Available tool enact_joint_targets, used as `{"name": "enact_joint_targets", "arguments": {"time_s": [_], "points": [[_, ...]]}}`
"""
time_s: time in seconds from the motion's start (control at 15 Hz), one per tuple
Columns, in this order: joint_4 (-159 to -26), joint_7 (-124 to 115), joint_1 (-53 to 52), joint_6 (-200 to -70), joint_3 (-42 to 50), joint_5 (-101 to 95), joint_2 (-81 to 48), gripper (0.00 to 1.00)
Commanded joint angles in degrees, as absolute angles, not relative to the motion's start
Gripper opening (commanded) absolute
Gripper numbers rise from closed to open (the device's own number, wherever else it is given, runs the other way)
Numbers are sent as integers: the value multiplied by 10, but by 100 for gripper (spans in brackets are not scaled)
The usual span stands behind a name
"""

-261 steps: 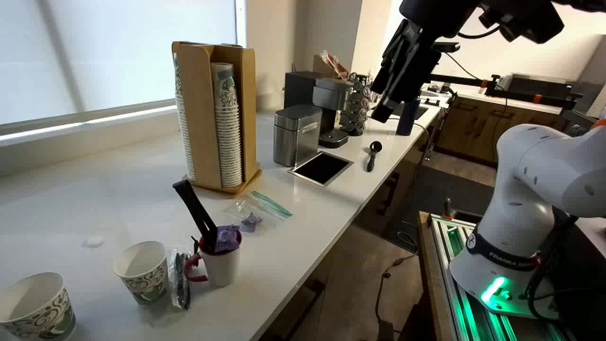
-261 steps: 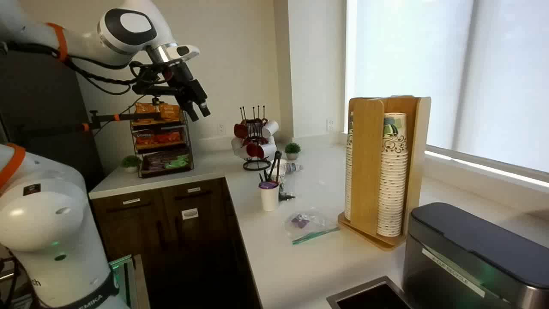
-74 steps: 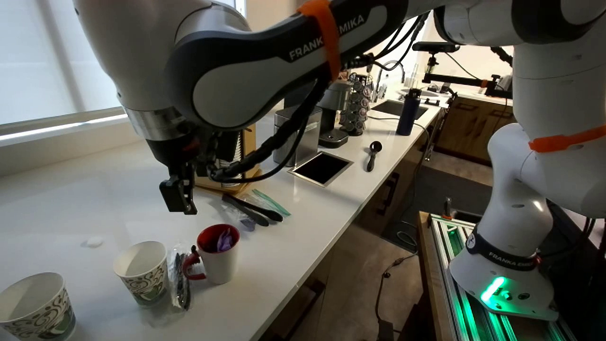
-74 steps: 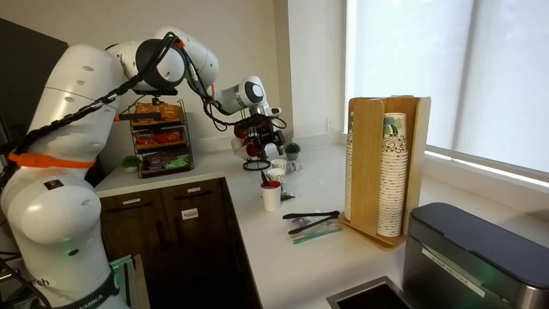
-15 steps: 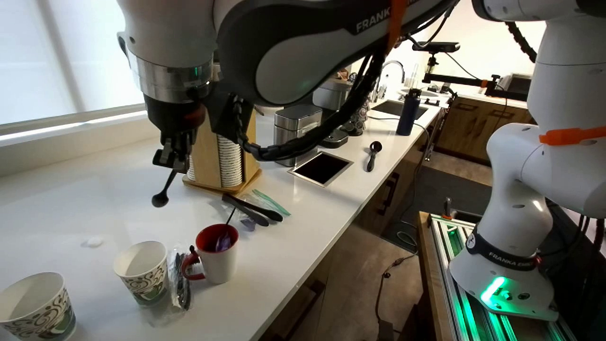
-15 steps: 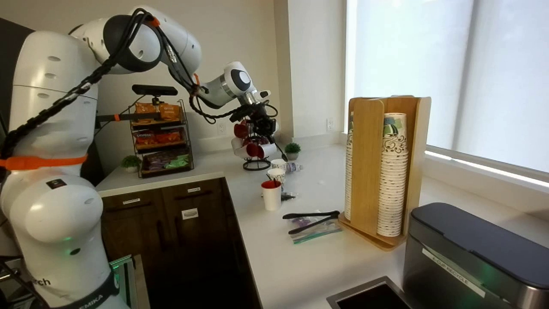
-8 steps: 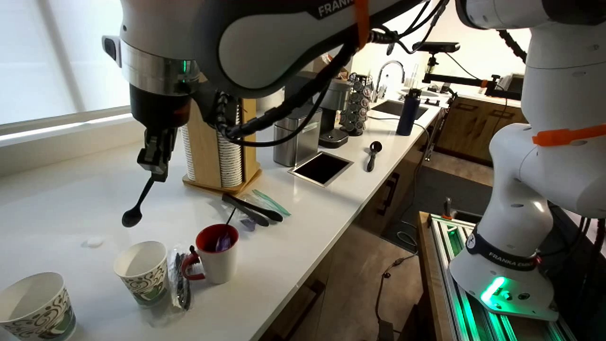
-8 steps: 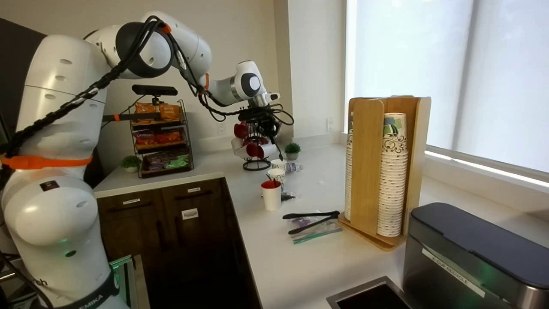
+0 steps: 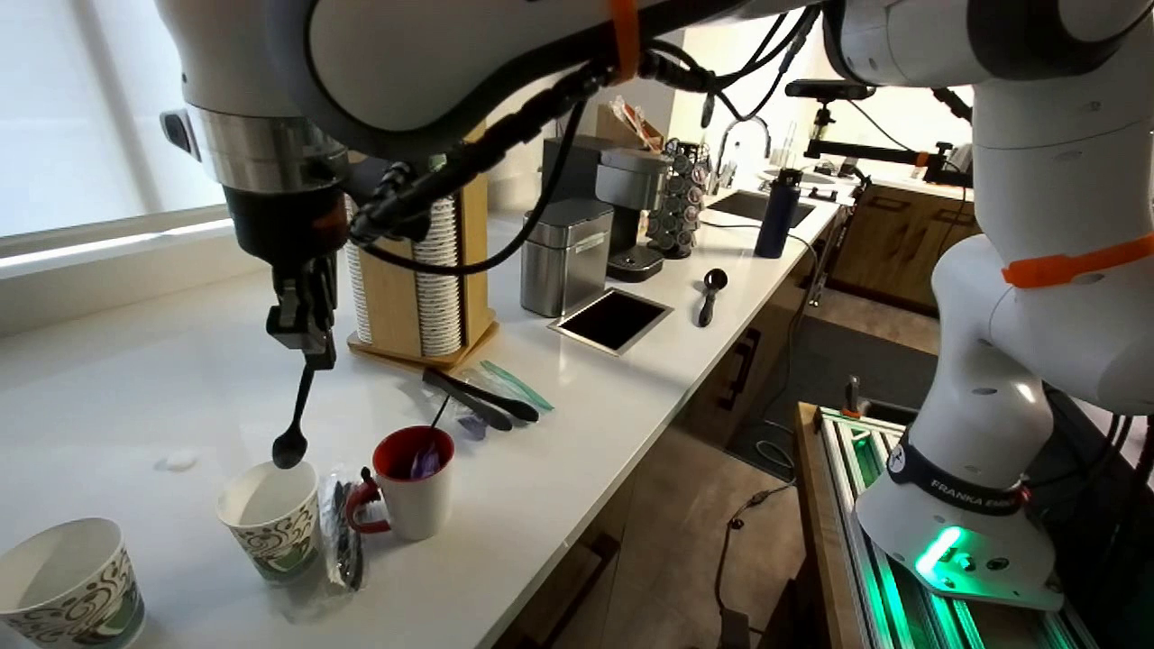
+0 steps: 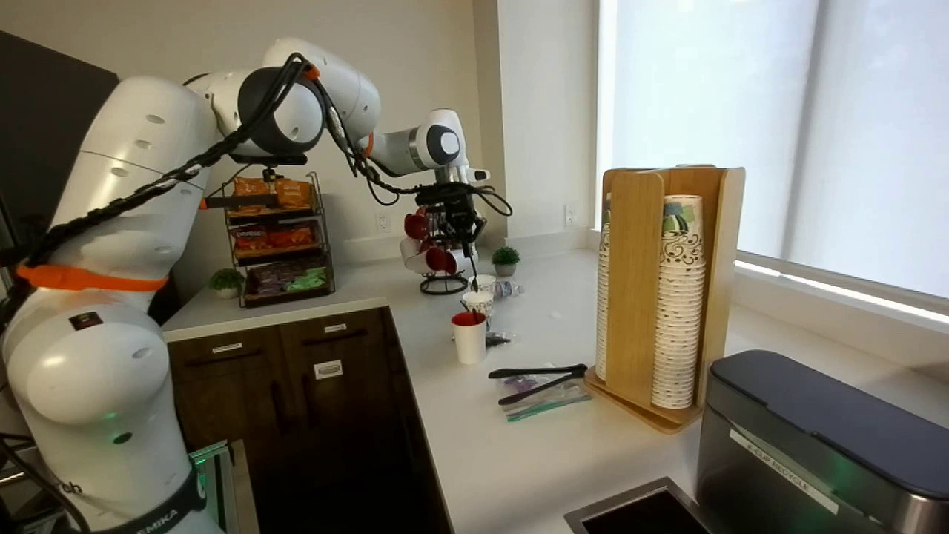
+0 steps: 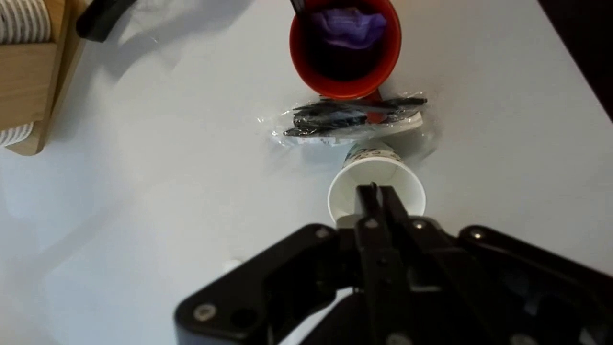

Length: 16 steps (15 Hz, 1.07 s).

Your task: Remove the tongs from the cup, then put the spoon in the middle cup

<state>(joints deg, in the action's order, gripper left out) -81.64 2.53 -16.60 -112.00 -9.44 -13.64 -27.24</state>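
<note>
Spoon (image 9: 295, 430), black with an oval bowl, hangs pinched by the jaws near the patterned paper middle cup (image 9: 275, 530).

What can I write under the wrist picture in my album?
Robot's-eye view: the gripper above the patterned paper cup, a clear packet between that cup and the red-lined mug.

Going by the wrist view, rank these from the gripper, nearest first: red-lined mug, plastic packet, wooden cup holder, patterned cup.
1. Patterned cup: right behind the tips of the gripper in the picture.
2. Plastic packet: just above the cup in the picture.
3. Red-lined mug: at the top, mostly beyond the packet.
4. Wooden cup holder: off at the left edge.
</note>
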Motion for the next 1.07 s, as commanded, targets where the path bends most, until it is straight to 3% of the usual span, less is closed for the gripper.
{"name": "enact_joint_targets", "arguments": {"time_s": [0.0, 0.67, 0.73, 0.8, 1.0], "points": [[-726, 46, -172, -1067, -93, -128, -334, 1], [-559, 98, -179, -985, -94, -112, -453, 1], [-545, 106, -180, -972, -96, -106, -461, 30], [-534, 113, -182, -960, -97, -103, -465, 30], [-530, 116, -183, -945, -104, -111, -457, 53]]}}
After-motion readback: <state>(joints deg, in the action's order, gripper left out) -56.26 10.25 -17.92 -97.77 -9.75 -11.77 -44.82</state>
